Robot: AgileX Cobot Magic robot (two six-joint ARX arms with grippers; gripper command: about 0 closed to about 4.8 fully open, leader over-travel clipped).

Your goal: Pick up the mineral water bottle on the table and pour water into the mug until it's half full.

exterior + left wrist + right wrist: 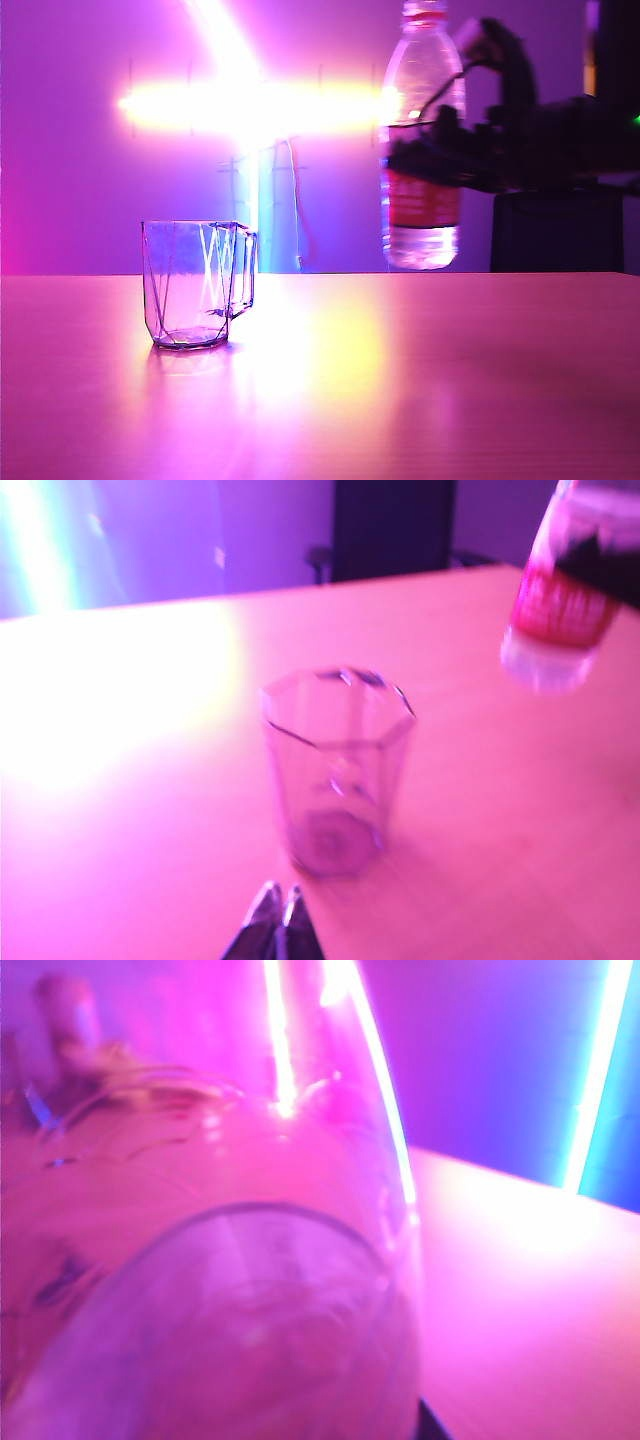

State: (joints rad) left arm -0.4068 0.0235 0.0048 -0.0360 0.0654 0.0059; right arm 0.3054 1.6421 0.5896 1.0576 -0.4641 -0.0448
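The right gripper point(430, 160) has its jaws clamped around the middle of the mineral water bottle point(421, 140), just above the red label, and holds it upright and clear of the bench point(450, 380), toward the far right part of it. The bottle's base hangs above the bench's far edge in the exterior view, with open air under it. In the right wrist view the bottle point(250, 1290) fills about the left two thirds of the picture, blurred. The label shows red with pale marks, but no writing can be read.

The mug point(197, 283) stands upright on the left half of the bench, handle toward the bottle, well apart from it. A wide stretch of bare bench lies between mug and bottle and all along the near edge.

The left gripper point(277, 912) is raised well above the bench top, short of the mug point(335, 770), not touching it; its jaws are pressed together, holding nothing. The bottle point(560, 610) hangs beyond the mug.
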